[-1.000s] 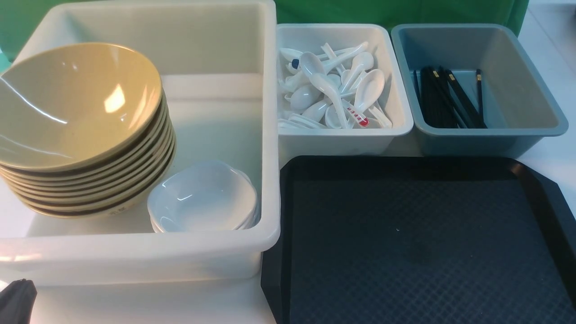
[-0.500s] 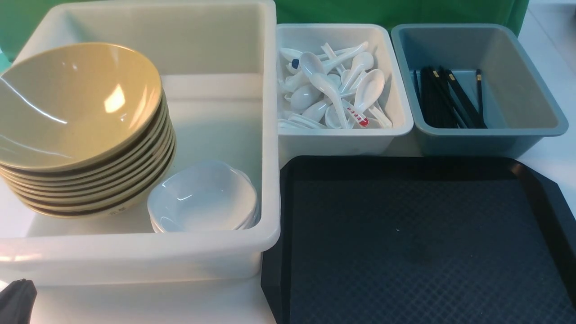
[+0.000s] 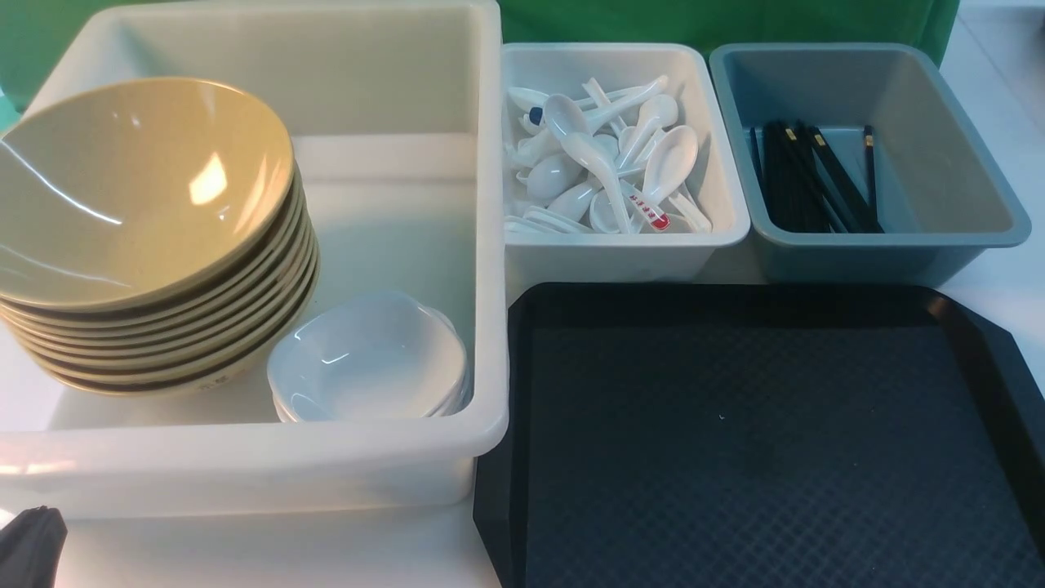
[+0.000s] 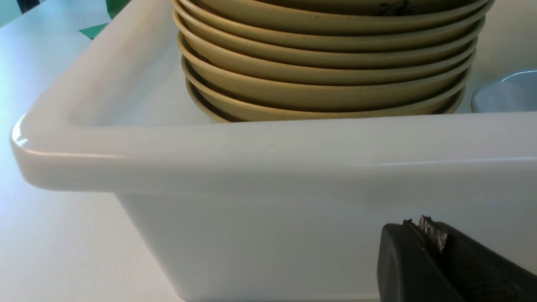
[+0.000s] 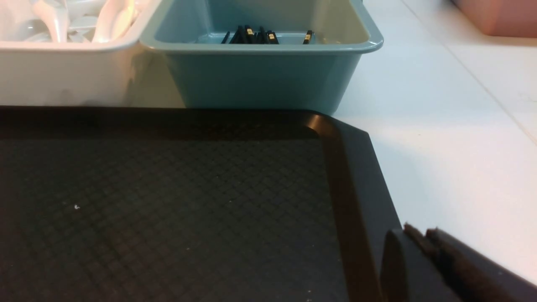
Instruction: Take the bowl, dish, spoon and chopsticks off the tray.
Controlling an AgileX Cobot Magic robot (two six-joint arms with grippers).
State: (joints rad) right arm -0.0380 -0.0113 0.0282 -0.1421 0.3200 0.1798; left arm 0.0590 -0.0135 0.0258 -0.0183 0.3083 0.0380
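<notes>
Resting low, my left gripper (image 4: 423, 230) pinched together, empty, before the big white tub (image 4: 268, 159); right gripper (image 5: 423, 243) by tray (image 5: 348, 176) rim, jaws near-touching, empty. Tray bare; beyond, bowl (image 3: 131, 188) atop tub's stack.

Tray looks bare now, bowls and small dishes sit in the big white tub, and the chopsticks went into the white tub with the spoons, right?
Not quite. The front view shows the chopsticks in the grey-blue tub, beside the spoons' tub. The rest holds.
</notes>
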